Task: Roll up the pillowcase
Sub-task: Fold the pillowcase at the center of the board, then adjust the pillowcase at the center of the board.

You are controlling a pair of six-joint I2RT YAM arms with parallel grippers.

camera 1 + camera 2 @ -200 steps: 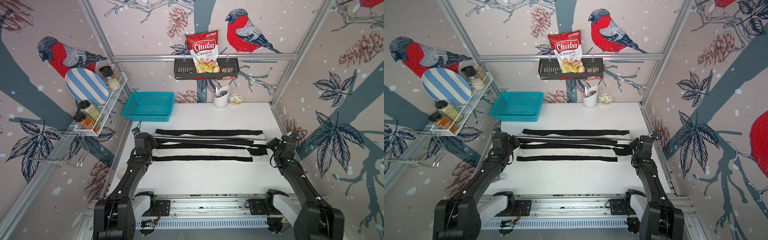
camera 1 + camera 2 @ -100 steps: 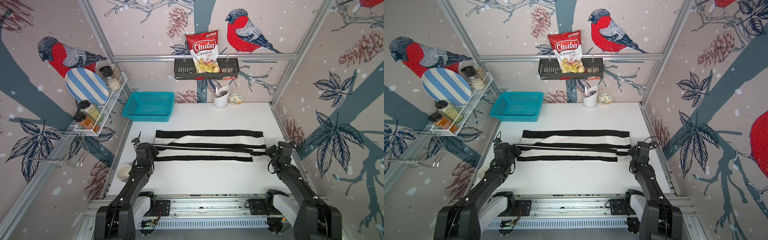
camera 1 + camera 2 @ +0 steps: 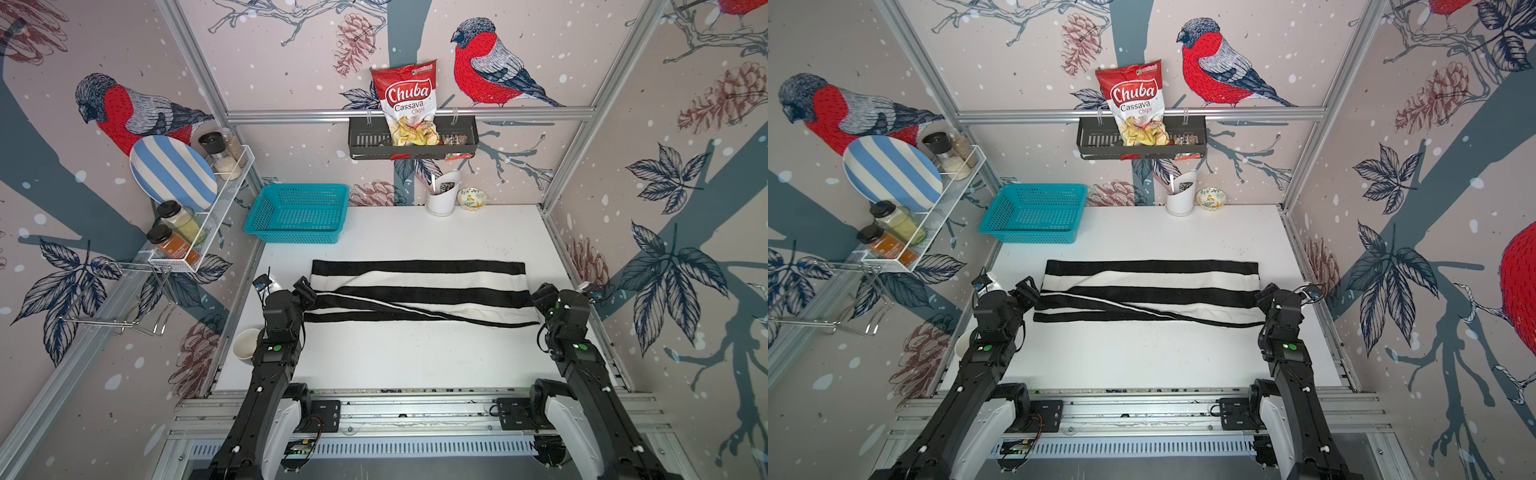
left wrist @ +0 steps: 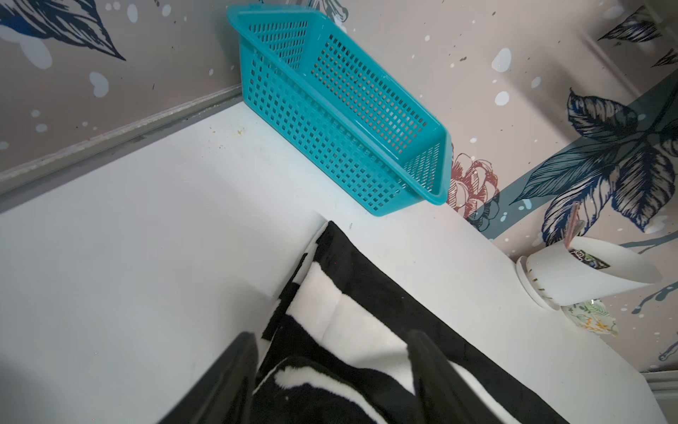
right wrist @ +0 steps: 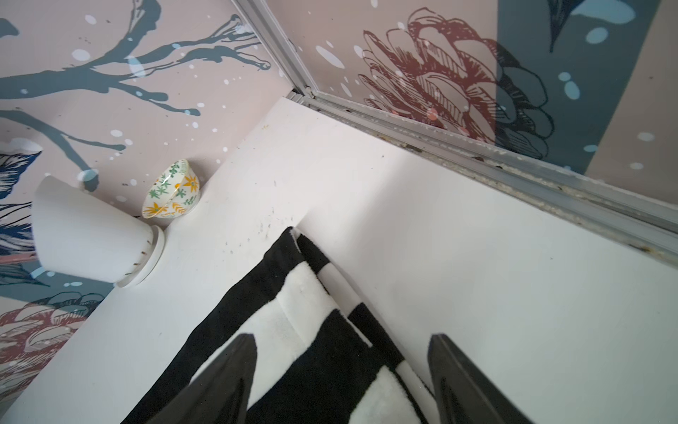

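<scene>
Plush black-and-white striped pillowcase (image 3: 419,293), loosely folded, smooth white table (image 3: 415,357)

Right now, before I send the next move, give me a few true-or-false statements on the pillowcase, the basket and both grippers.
1. The pillowcase lies on the table, partly folded over itself, not a tight roll. True.
2. The pillowcase sits inside the teal basket. False: it lies on the table, apart from the basket, which stands at the far left corner.
3. The left gripper and the right gripper both have their jaws apart. True.
4. The right gripper is clamped on the floral bowl. False: it is at the pillowcase's right end; the bowl stands by the back wall.
</scene>
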